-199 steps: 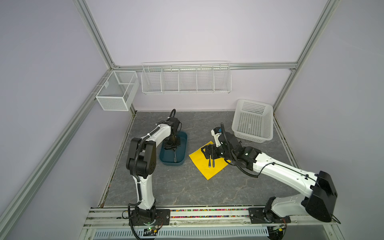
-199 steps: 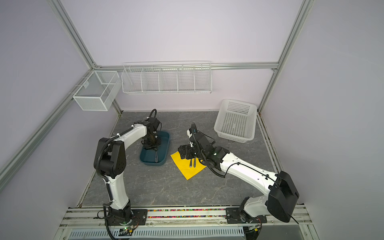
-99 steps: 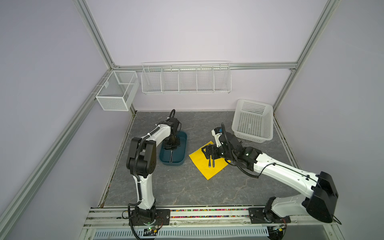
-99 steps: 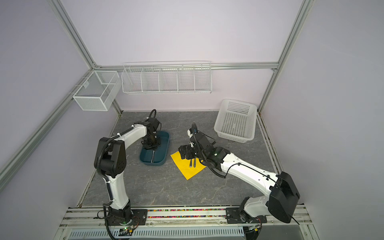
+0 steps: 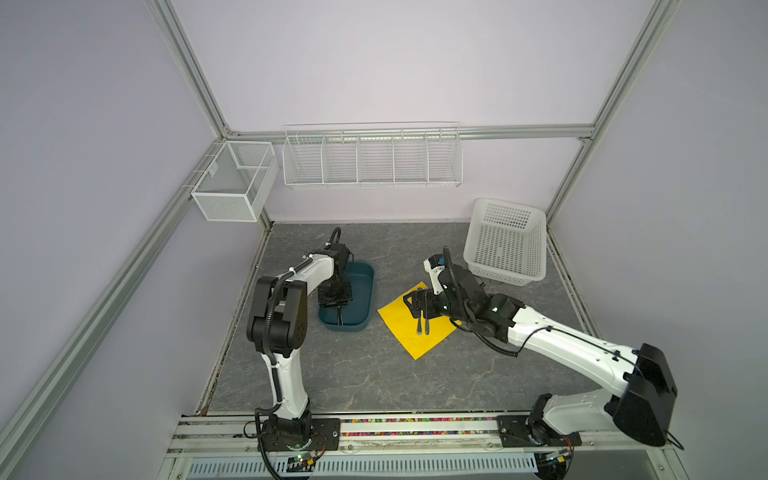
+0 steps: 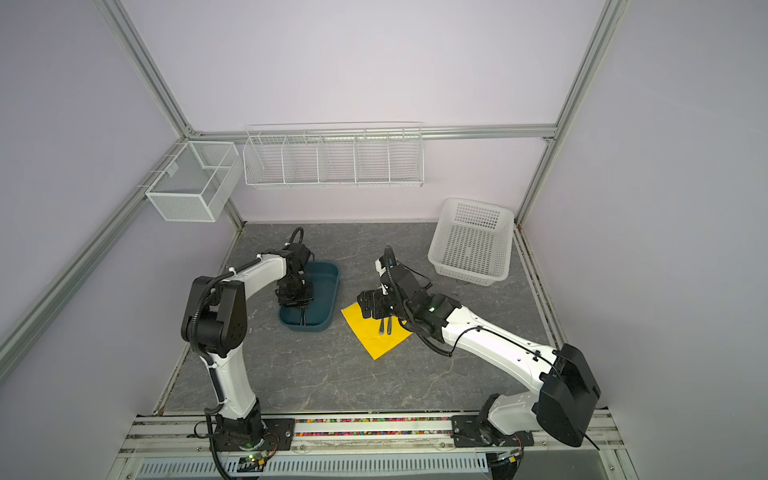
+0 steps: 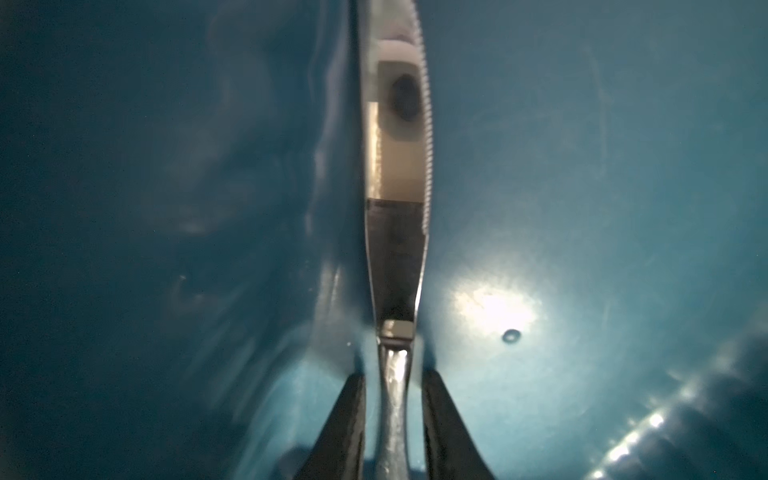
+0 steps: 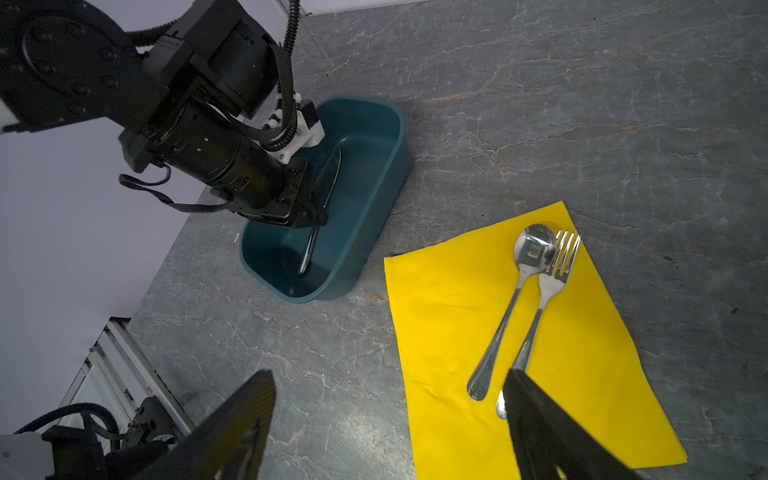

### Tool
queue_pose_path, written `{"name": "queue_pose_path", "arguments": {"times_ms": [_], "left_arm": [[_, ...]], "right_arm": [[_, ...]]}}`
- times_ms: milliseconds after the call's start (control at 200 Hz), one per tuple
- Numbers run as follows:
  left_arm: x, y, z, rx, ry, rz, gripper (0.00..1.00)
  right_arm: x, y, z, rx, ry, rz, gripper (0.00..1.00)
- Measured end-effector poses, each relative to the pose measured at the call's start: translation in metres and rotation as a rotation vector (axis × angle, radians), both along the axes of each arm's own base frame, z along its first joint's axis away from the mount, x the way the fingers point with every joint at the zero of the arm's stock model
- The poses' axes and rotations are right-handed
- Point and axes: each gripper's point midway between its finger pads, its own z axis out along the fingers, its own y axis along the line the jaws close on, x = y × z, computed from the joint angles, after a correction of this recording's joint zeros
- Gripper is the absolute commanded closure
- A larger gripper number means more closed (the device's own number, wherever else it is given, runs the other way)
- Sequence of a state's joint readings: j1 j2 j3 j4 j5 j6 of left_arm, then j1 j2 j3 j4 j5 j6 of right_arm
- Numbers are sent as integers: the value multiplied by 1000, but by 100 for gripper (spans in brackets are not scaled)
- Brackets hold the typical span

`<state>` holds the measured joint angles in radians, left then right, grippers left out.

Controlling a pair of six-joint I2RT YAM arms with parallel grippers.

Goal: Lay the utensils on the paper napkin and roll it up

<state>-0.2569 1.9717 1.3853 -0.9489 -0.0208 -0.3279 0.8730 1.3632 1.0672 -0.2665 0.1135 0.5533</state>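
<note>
**Cutlery transfer.** The left gripper (image 7: 394,374) sits inside the teal tub (image 8: 386,199). Its jaws are narrowly parted astride the handle of the knife (image 7: 397,208), which lies flat on the tub floor, with a thin gap on each side. The right gripper (image 8: 388,374) hovers with jaws wide apart over the yellow napkin (image 8: 457,332) beside the tub. On the napkin the spoon (image 8: 509,316) and fork (image 8: 534,324) lie side by side, heads touching.

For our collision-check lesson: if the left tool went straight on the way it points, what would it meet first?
Probably the knife: its handle lies between the parted fingers of the left tool; the tub floor is just beneath. Depth is unclear.
</note>
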Motion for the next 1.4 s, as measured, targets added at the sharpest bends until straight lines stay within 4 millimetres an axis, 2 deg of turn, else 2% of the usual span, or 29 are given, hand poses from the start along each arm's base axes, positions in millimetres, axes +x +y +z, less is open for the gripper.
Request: {"name": "queue_pose_path", "arguments": {"times_ms": [240,470,605,770,975,1405], "left_arm": [[2,-6,-4,-30,6,-11,76],[4,-13,-5,-70,5,-12,87],[6,-18,-4,-101,1,-13,86],[6,-20,-4,-109,-1,-2,79],[6,-21,-4,-108,-1,-2,75],[6,-20,-6,-84,5,-1,86]], "right_arm": [[0,0,0,1,1,1,11],[0,0,0,0,1,0,11],[0,0,0,0,1,0,11],[0,0,0,1,2,-1,11],[0,0,0,4,5,-4,11],[0,0,0,7,8,-11,11]]}}
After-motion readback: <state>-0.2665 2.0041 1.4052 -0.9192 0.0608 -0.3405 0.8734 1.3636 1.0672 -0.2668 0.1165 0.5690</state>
